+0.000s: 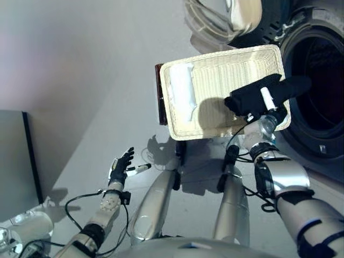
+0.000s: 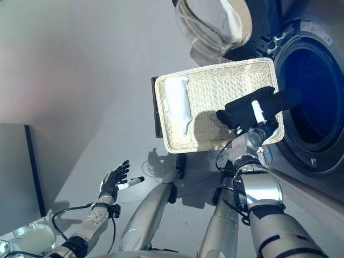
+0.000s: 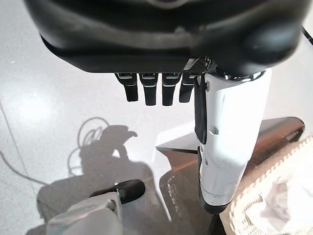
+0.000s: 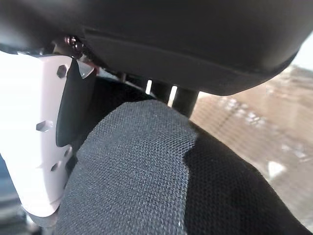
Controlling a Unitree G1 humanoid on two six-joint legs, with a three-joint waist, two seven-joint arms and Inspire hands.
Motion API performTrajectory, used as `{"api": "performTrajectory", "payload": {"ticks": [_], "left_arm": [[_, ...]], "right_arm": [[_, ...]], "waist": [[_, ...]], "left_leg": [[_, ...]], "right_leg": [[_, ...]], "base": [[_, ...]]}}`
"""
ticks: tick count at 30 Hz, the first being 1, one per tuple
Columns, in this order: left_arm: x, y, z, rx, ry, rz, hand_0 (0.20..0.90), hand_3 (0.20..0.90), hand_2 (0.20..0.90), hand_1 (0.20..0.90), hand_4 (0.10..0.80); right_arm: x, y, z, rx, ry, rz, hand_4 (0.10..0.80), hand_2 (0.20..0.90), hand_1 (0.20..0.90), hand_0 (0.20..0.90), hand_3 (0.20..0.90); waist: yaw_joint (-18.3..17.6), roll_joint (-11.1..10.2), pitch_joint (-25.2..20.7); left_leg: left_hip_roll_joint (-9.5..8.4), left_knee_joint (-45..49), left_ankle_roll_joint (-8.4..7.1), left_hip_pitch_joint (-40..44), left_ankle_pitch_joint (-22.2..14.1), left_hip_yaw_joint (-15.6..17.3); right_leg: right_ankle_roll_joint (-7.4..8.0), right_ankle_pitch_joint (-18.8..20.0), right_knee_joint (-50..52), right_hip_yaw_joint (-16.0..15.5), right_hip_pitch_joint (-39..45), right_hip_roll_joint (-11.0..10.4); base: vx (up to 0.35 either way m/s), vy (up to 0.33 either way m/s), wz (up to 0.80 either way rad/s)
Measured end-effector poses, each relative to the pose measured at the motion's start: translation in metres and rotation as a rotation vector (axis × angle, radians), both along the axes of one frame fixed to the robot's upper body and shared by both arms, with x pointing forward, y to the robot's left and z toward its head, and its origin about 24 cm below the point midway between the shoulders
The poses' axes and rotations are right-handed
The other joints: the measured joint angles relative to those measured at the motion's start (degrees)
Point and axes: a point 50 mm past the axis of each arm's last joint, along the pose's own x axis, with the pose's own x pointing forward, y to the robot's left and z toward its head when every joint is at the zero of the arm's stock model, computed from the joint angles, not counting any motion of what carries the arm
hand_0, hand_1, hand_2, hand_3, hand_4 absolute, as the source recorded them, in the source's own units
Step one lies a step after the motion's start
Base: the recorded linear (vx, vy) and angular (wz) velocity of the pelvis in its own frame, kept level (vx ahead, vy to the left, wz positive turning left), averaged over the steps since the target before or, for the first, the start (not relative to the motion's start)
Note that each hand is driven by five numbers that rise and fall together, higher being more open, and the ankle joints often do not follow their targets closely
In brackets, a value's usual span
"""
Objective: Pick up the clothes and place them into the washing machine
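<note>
My right hand (image 1: pixel 266 100) is shut on a black garment (image 1: pixel 252 98) and holds it over the right end of the shallow wicker basket (image 1: pixel 226 70), next to the washing machine's round opening (image 1: pixel 317 91). In the right wrist view the black garment (image 4: pixel 161 181) lies against the palm beside the white thumb (image 4: pixel 29 147). A white cloth (image 1: pixel 181 95) lies at the basket's left end. My left hand (image 1: pixel 121 165) is open and empty, low on the left above the floor; its straight fingers (image 3: pixel 151 90) show in the left wrist view.
The machine's door (image 1: pixel 226 19) hangs open above the basket. The basket rests on a dark brown box (image 1: pixel 159 97). A grey panel (image 1: pixel 13 161) stands at the far left on the pale floor.
</note>
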Motion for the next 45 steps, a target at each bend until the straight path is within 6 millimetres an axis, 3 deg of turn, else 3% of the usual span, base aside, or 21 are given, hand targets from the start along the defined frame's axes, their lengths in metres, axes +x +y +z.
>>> {"api": "performTrajectory", "payload": {"ticks": [4,7,12,14,16,17,27,34,45], "left_arm": [[0.0,-0.005,-0.001,-0.018,0.001,-0.014,0.9,0.9,0.9,0.9,0.8],[-0.002,-0.007,-0.002,-0.022,0.006,-0.027,0.9,0.9,0.9,0.9,0.8],[-0.013,-0.008,-0.009,-0.034,0.042,-0.027,0.9,0.9,0.9,0.9,0.8],[-0.019,-0.008,-0.013,-0.034,0.065,-0.021,0.9,0.9,0.9,0.9,0.8],[-0.019,-0.008,-0.013,-0.038,0.063,-0.019,0.9,0.9,0.9,0.9,0.8],[-0.018,-0.009,-0.012,-0.042,0.055,-0.019,0.9,0.9,0.9,0.9,0.8],[-0.019,-0.015,-0.013,-0.088,0.058,-0.017,0.9,0.9,0.9,0.9,0.8],[-0.022,-0.021,-0.016,-0.095,0.073,-0.044,0.9,0.9,0.9,0.9,0.8],[-0.023,-0.021,-0.017,-0.093,0.079,-0.041,0.9,0.9,0.9,0.9,0.8]], "right_arm": [[-0.002,-0.007,0.003,0.013,-0.004,-0.046,0.3,0.2,0.2,0.2,0.2],[-0.004,-0.026,0.021,-0.013,-0.031,-0.115,0.3,0.2,0.2,0.2,0.2],[-0.007,-0.058,0.076,-0.078,-0.133,-0.264,0.3,0.2,0.2,0.2,0.2],[-0.007,-0.064,0.109,-0.143,-0.208,-0.304,0.304,0.205,0.205,0.205,0.205],[-0.007,-0.065,0.117,-0.132,-0.229,-0.319,0.684,0.738,0.738,0.738,0.738],[-0.006,-0.064,0.116,-0.129,-0.224,-0.324,0.8,0.9,0.9,0.9,0.9],[0.002,-0.048,0.109,-0.111,-0.237,-0.255,0.8,0.9,0.9,0.9,0.9],[0.01,-0.028,0.089,-0.047,-0.205,-0.202,0.8,0.9,0.9,0.9,0.9],[0.01,-0.028,0.081,-0.061,-0.183,-0.172,0.8,0.9,0.9,0.9,0.9]], "waist": [[-0.3,0.1,-0.1],[-0.2,0.6,-0.8],[-0.2,2.0,-1.8],[-0.2,2.4,-2.2],[-0.2,3.1,-2.6],[-0.1,3.5,-2.9],[-0.4,3.8,-3.1],[-1.6,3.8,-3.2],[-1.7,3.9,-3.5]], "left_leg": [[0.12,-0.9,0.18,1.6,0.1,0.4],[-0.04,-1.7,0.05,1.7,0.1,0.9],[-0.31,-2.6,0.26,1.7,0.2,2.3],[-0.41,-2.9,0.7,1.7,0.5,3.3],[-0.51,-3.0,0.88,1.8,0.4,3.3],[-0.54,-3.0,0.94,1.8,0.3,3.4],[-1.03,-4.3,1.27,3.6,0.1,4.2],[-1.04,-4.3,1.25,3.6,0.1,4.2],[-1.03,-4.1,1.02,3.6,-0.1,4.1]], "right_leg": [[-0.07,-0.1,-0.4,0.2,1.0,0.1],[0.14,-0.2,-0.9,1.0,0.7,0.0],[0.81,0.5,-2.4,2.4,0.1,0.0],[1.1,1.7,-3.0,3.4,-0.4,0.1],[1.08,1.8,-3.1,3.7,-0.5,0.2],[1.01,1.9,-3.2,3.9,-0.5,0.2],[1.81,2.4,-4.3,6.4,-0.2,0.4],[1.77,2.5,-4.2,6.4,-0.2,0.4],[1.74,2.5,-3.8,6.4,-0.2,0.4]], "base": [[0.02,0.021,-0.06],[0.013,0.036,-0.05],[0.018,0.049,-0.11],[0.022,0.06,-0.28],[0.02,0.06,-0.1],[0.02,0.047,-0.06],[0.013,0.016,-0.12],[0.0,0.0,0.0],[0.0,0.0,0.0]]}}
